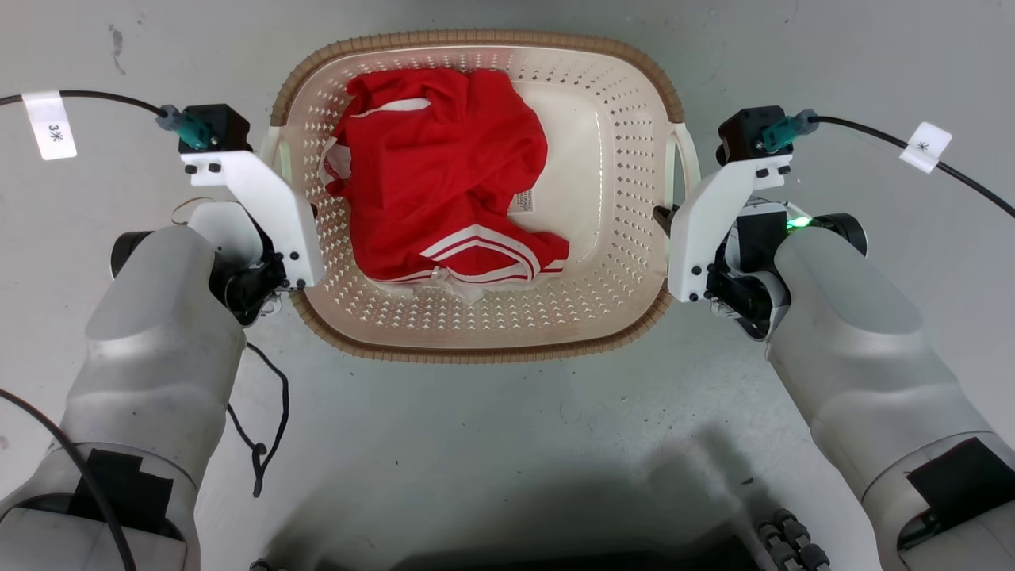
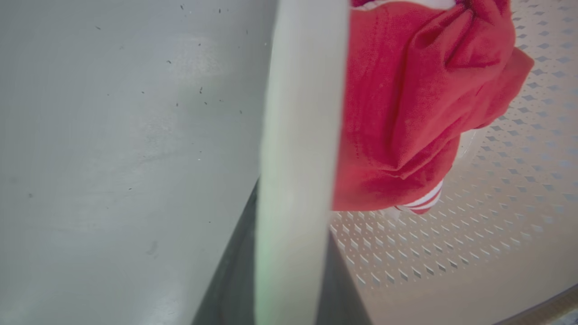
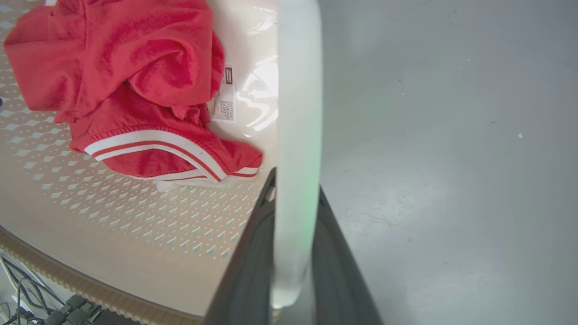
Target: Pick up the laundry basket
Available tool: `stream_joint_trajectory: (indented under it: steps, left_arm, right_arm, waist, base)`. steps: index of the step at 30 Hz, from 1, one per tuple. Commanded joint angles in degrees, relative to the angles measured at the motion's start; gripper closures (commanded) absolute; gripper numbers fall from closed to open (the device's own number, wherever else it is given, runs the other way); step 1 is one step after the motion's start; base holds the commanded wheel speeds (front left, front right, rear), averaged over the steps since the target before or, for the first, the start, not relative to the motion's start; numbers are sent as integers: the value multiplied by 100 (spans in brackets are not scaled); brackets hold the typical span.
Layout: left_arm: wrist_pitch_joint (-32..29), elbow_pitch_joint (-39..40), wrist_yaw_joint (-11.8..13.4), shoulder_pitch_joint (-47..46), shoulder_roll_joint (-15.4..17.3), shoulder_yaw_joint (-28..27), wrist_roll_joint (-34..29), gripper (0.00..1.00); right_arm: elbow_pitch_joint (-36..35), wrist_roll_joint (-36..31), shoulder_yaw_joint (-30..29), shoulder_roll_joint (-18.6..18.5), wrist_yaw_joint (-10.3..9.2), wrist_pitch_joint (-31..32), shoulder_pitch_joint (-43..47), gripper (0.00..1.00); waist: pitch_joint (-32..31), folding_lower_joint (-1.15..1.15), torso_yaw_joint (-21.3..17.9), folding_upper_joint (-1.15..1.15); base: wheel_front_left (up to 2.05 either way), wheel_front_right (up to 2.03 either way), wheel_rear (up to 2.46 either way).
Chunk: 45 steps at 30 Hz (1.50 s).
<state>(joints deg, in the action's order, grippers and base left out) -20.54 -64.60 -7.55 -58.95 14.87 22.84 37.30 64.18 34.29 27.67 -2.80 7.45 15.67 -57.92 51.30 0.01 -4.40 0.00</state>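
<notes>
The laundry basket is cream-white and perforated, with a brown woven-look rim, and lies between my two arms over the grey floor. A red garment with white stripes is crumpled inside it. My left gripper is at the basket's left white handle, and its dark fingers press that handle from both sides. My right gripper is shut on the right handle the same way, with its fingers flanking it. Whether the basket touches the floor cannot be told.
Bare grey floor surrounds the basket. A loose black cable hangs by my left forearm, and tagged cables run off both wrists. My dark base lies along the bottom edge.
</notes>
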Motion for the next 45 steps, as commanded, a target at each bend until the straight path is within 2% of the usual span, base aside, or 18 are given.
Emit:
stream_joint_trajectory:
  steps: [1,9,15,33,45]
  left_arm:
    - [-2,-52,20,-39,86,12,30,100]
    - [-35,-156,16,2,1,299,192,100]
    - [-196,-384,16,113,-146,406,380,100]
    - [-1508,-702,6,720,-421,636,1005,100]
    - [-1954,-825,8,943,-473,751,1110,100]
  right_arm:
    - [39,40,65,-13,11,-25,-97,100]
    - [169,372,427,-9,11,-17,-120,100]
    - [298,605,674,3,11,192,37,100]
    - [744,1224,1054,12,14,1848,384,100]
    - [865,1486,1077,12,14,2561,637,100]
  waist:
    - [-7,-1,7,0]
    - [-179,-1,54,0]
    - [-607,-1,90,0]
    - [-2746,-1,117,0]
    - [-3889,-1,176,0]
  base:
    - [0,0,0]
    - [0,0,0]
    - [0,0,0]
    - [0,0,0]
    - [0,0,0]
